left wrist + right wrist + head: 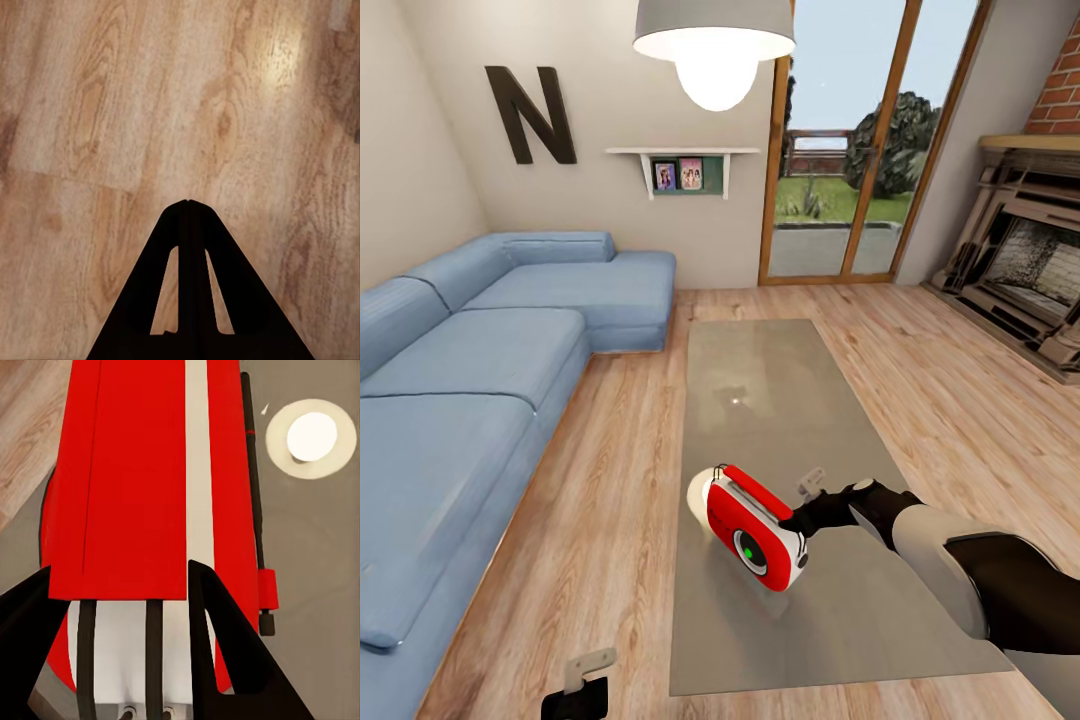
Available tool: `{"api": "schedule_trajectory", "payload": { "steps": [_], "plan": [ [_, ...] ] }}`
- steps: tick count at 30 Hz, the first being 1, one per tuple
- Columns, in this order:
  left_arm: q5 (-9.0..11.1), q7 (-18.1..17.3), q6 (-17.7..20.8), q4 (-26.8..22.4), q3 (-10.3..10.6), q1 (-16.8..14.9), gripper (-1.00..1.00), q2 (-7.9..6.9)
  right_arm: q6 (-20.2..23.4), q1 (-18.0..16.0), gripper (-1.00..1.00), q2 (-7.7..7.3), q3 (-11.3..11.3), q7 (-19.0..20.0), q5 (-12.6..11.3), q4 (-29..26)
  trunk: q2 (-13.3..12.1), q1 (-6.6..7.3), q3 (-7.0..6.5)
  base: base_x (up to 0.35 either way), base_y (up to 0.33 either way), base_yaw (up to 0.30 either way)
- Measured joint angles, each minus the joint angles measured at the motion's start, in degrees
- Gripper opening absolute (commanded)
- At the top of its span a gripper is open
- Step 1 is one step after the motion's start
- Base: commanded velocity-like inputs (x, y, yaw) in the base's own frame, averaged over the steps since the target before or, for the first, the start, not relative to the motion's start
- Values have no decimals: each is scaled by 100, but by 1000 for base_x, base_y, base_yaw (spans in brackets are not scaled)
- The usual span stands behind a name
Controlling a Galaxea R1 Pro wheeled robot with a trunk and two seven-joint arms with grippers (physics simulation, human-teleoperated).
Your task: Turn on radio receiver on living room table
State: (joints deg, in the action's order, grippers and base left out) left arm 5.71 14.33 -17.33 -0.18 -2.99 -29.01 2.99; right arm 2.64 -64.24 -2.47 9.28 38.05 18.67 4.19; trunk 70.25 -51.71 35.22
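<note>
- Two pincers were in play: the right pincer [800,520] was spread wide at the end of the radio receiver [760,540], its dark fingers [225,652] straddling the white end trim in the right wrist view. Whether they actually pinched it, I could not tell.
- The left pincer [187,225] hung low over the wood plank floor [112,112], fingers pressed together, well apart from the action.
- The radio sat on the near part of the surface [790,400], toward its sofa-side edge, tilted up with its dial face toward the camera.
- Its long axis ran straight away from the right pincer, red body and white stripe stretching ahead, thin black antenna [253,495] along one side.
- Right arm was plainly the nearer one; the dial lay round on the face, not between the fingers.
- Just beyond the radio glowed the reflection of the ceiling lamp [715,50] on the glossy top.
- A blue sofa [480,380] flanked the robot's left, a fireplace [1030,270] its right. Nothing blocked the reach.
</note>
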Motion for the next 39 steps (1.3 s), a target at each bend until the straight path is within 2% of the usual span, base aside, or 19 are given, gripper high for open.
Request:
{"api": "schedule_trajectory", "payload": {
  "steps": [15,28,37,39],
  "plan": [
    [0,0,-5,0,0,0,-100,0,2,0,-100,0,6,-12,3,0,0,0,0,0,0,0],
    [0,0,-1,0,0,0,-100,0,4,0,-100,7,3,-44,5,5,520,-285,233,0,0,0],
    [0,0,1,-1,-1,2,-100,0,-7,-6,-100,12,-248,-46,-53,-12,882,-481,392,0,0,0],
    [0,0,1,-1,-1,1,-100,0,-5,-5,-100,12,-248,-46,-54,-14,884,-482,393,0,0,0]
  ]
}}
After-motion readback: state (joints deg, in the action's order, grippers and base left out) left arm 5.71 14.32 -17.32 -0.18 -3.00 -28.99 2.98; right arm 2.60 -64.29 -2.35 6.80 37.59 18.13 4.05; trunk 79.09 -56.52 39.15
